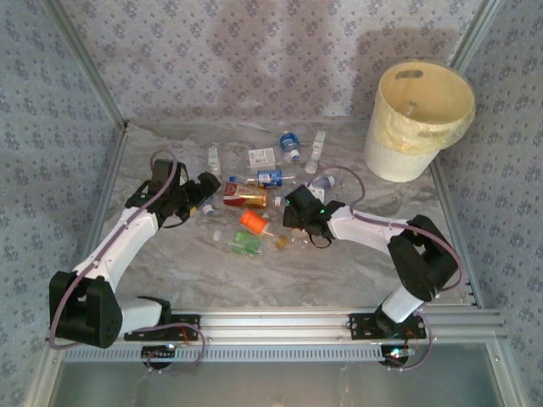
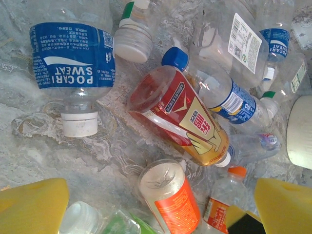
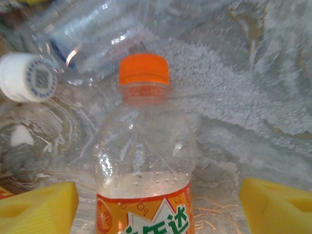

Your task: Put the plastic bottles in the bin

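Note:
Several plastic bottles lie scattered mid-table: a red-and-gold one (image 1: 244, 197), an orange-labelled one (image 1: 253, 222), a green one (image 1: 244, 244) and blue-labelled ones (image 1: 270, 177). The cream bin (image 1: 399, 157) stands at the far right corner. My left gripper (image 2: 161, 209) hangs open at the left of the pile, its yellow pads (image 2: 31, 204) wide apart, with a Pocari Sweat bottle (image 2: 73, 53) close by. My right gripper (image 3: 158, 209) is open around a clear bottle with an orange cap (image 3: 145, 141). A gap shows between that bottle and each yellow pad (image 3: 278, 204).
A clear bottle with a white label (image 1: 262, 156) lies among the bottles at the back. Metal frame rails (image 1: 339, 320) run along the table's near edge and sides. A patterned wall closes off the back. Bare marbled tabletop (image 1: 356, 271) lies between the pile and the arm bases.

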